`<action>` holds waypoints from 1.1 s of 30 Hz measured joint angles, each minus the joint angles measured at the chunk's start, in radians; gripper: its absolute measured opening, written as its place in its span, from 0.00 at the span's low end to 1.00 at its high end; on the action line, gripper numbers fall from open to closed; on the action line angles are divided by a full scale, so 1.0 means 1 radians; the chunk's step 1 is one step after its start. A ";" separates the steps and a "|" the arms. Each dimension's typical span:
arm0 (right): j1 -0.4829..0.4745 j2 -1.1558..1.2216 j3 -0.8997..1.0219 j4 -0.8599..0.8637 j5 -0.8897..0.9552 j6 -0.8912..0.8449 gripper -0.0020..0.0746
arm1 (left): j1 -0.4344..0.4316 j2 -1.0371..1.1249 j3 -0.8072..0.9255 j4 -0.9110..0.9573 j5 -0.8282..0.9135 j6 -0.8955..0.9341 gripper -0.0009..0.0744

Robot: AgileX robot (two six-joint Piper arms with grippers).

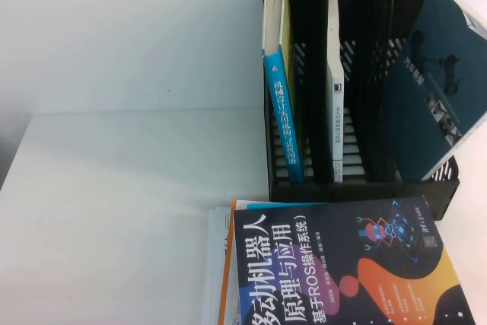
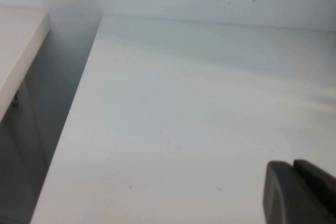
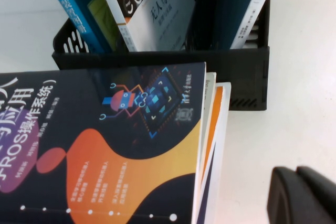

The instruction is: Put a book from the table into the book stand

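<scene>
A: What's the biggest thing here?

B: The table (image 1: 129,203), plain white, with the black book stand (image 1: 365,188) standing at its far right.

A: And the book?

B: The book (image 1: 430,85) sits in the stand's right slot, leaning to the right, its dark teal cover facing out and its top corner poking past the stand's edge. From the right wrist view its white spine edge (image 3: 252,3) shows in the same slot.

A: What else is in the stand?

B: A blue-spined book (image 1: 281,112) upright in the left slot, and a thin white-spined book (image 1: 335,104) in the middle one.

A: In front of it?

B: A dark book with orange graphics (image 1: 342,264) lies flat on top of a small stack, just beside the stand's front wall.

A: The grippers?

B: The left gripper (image 2: 302,192) hangs over bare table, only a dark corner of it visible. The right gripper (image 3: 304,195) is above the table beside the stack, near the stand. On both the claws are clenched; neither visibly holds anything.
</scene>
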 joint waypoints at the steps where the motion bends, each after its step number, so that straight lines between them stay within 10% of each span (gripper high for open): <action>1: 0.000 0.000 0.000 0.000 0.000 0.000 0.02 | 0.000 0.000 0.000 0.000 0.000 0.006 0.01; 33: -0.113 -0.257 0.216 -0.019 -0.219 -0.029 0.02 | 0.000 0.000 -0.002 0.000 0.009 0.022 0.01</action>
